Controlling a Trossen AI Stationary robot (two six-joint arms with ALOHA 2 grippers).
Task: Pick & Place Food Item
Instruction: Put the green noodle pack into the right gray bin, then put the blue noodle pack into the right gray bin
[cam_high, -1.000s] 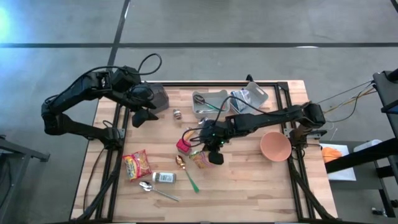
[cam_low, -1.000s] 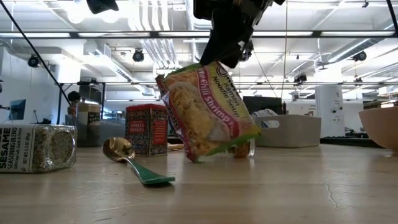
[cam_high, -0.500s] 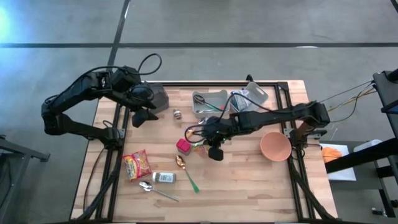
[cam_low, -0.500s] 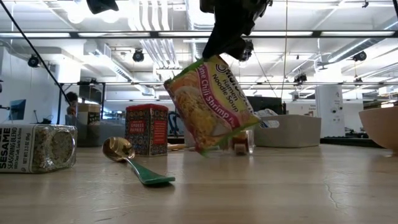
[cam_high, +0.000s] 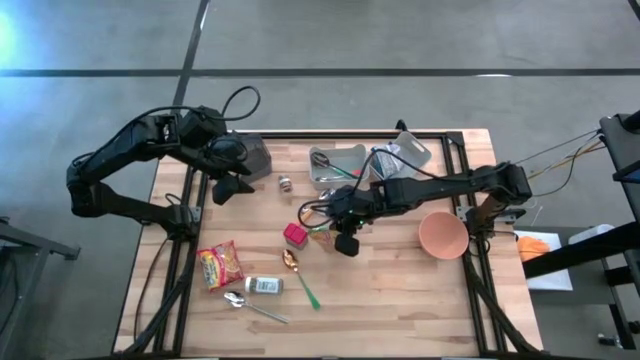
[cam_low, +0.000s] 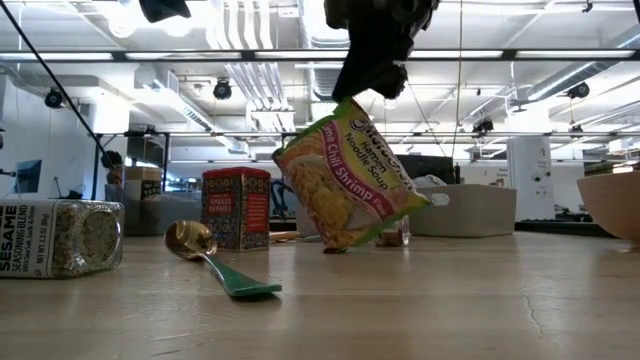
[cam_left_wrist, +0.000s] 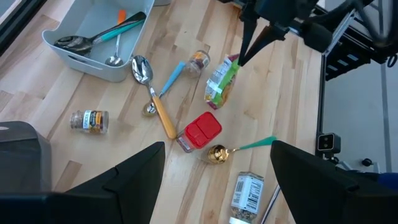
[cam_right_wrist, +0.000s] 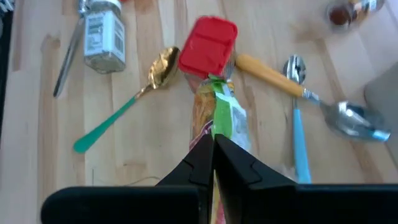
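Noodle packet (cam_low: 345, 175): glossy printed plastic film. Table (cam_high: 400, 300): pale matt wood planks. Spoon (cam_low: 190, 240): shiny gold metal bowl, green plastic handle.

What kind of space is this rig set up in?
Probably an industrial lab or workshop: grey concrete floor, exposed ceiling ducts and strip lights, and a wooden butcher-block table on a black metal frame.

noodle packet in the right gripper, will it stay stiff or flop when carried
Noodle packet hangs tilted from one pinched corner in the right gripper, so it probably swings. It keeps its flat shape, so likely light and fairly stiff. Glossy wrapper could slip.
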